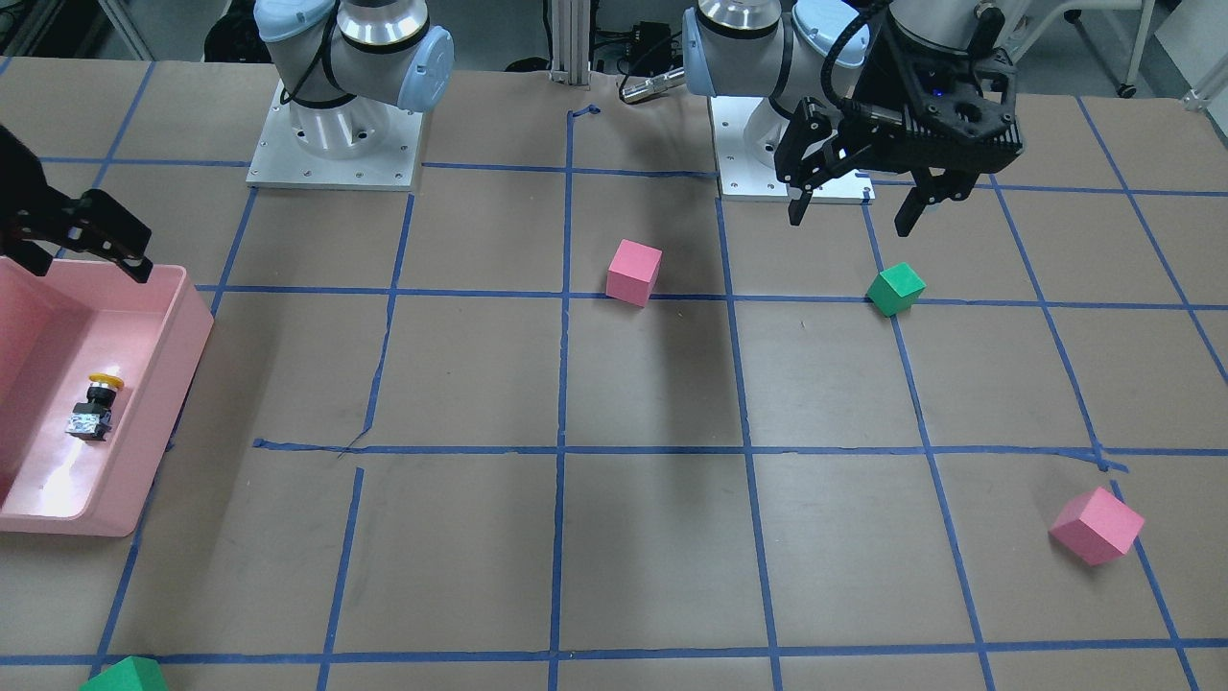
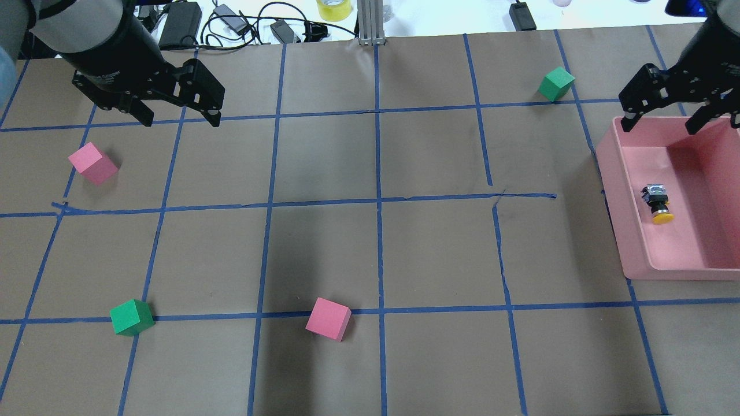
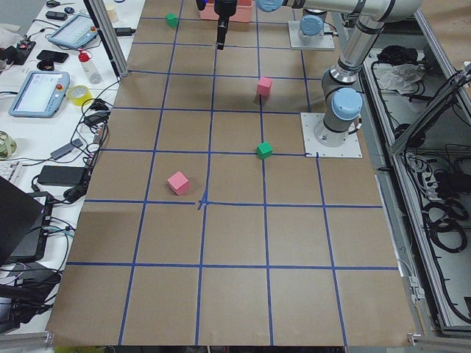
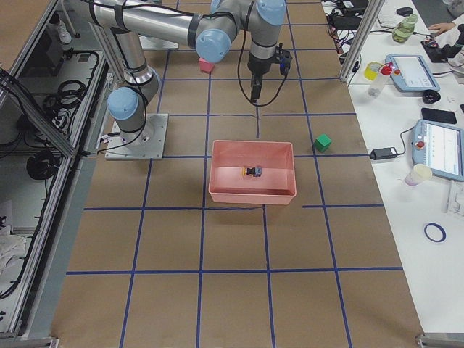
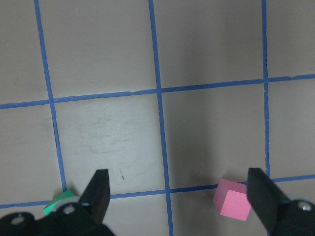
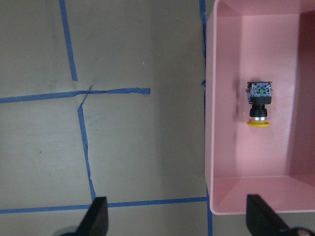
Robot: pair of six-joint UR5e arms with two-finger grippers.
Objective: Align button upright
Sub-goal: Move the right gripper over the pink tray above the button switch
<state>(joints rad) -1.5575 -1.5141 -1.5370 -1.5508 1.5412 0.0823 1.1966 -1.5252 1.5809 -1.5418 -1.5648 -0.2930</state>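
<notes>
We hover our right claw (image 2: 659,126), spread wide and empty, near the pink plastic bin (image 2: 682,273) because the yellow-capped push-button (image 2: 658,203) inside lies sideways.

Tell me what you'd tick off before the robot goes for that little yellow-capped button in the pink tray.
1. The button is in sight: ok, it lies in the pink tray.
2. It stands upright: not ok, it lies on its side.
3. The right tool is open and empty: ok.
4. That tool is above the button: not ok, it hangs off to one side, near the tray's rim.
5. There is room for the fingers: ok, the button lies alone in the tray, apart from the walls.
6. The left tool is out of the way: ok, it hangs open over the table's other side.
</notes>
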